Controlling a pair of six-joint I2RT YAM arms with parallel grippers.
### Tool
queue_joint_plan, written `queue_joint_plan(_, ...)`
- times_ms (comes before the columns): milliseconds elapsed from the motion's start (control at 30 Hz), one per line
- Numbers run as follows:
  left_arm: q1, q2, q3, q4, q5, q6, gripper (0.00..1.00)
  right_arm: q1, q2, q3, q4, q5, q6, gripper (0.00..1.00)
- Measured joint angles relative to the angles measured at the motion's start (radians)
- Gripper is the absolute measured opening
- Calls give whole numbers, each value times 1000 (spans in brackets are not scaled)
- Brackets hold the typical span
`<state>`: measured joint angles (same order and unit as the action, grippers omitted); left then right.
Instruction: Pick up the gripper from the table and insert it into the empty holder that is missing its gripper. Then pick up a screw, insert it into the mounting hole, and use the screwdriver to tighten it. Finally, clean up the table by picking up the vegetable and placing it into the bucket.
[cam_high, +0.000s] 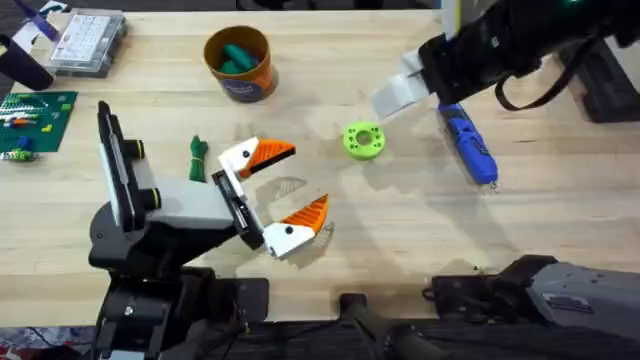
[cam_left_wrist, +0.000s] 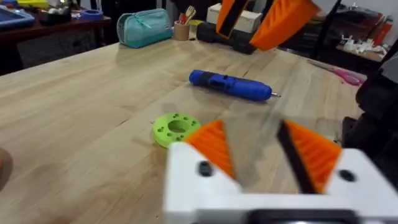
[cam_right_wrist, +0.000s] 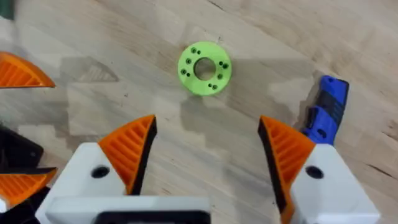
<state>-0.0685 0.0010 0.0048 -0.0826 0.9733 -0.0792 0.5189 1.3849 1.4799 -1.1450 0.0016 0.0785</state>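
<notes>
Overhead | right tool (cam_right_wrist: 205, 146) hovering spread, empty, beside screwdriver (cam_high: 468, 145) | left tool (cam_left_wrist: 261, 149) spread | screwdriver looking rigid, smooth, likely rolling; gripping mid-barrel advisable

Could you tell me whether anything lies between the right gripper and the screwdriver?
Nothing visible does. The right gripper, open, hangs over bare table, with the blue screwdriver lying just beside one finger; the lime-green disc lies ahead, clear of that path.

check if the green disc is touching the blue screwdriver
Apart. The overhead view shows bare wood between the green disc and the blue screwdriver.
</notes>
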Motion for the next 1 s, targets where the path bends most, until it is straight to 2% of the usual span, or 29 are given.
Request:
queue_joint_plan(167, 0, 0, 0, 0, 0, 0, 986, 12, 0, 0, 0, -52, -2, 997)
queue_joint_plan(400, 0, 0, 0, 0, 0, 0, 987, 88, 0, 0, 0, -156, -80, 997)
queue_joint_plan(833, 0, 0, 0, 0, 0, 0, 967, 108, 7, 0, 0, -183, -113, 996)
queue_joint_plan(867, 0, 0, 0, 0, 0, -2, 883, 108, 7, 0, -1, -183, -113, 996)
queue_joint_plan(900, 0, 0, 0, 0, 0, 0, 747, 108, 7, 0, -1, -183, -113, 996)
queue_joint_plan(1000, 0, 0, 0, 0, 0, 3, 286, 108, 7, 0, -2, -183, -116, 996)
